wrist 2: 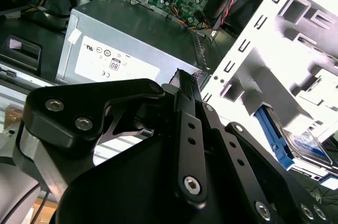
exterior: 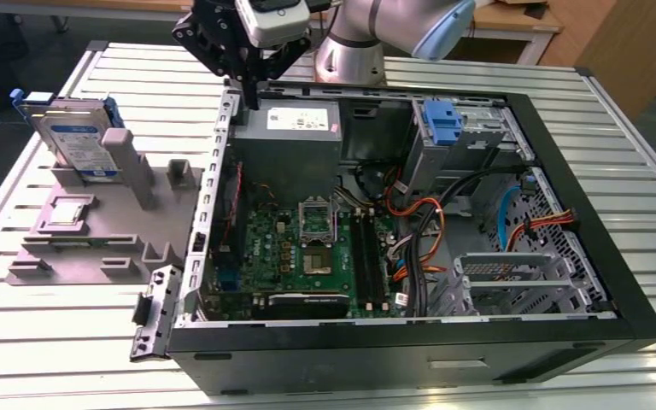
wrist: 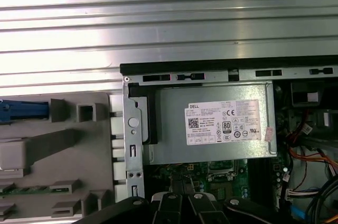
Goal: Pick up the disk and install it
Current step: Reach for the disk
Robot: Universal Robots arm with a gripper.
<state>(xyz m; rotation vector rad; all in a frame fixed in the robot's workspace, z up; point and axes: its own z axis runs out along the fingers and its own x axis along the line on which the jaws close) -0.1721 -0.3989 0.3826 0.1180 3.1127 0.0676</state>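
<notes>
**Disk not picked up yet**

The disk stands on its edge in the grey holder, beside the open computer case. It is not in the case yet. The gripper hangs above the grey metal box, pointing down. Its jaws look pressed together and hold nothing.

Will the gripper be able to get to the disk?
Probably yes: the disk stands upright in the grey holder beside the computer case, its top bare, with nothing between it and the gripper.

open computer case | grey power supply inside | grey fixture beside
</notes>
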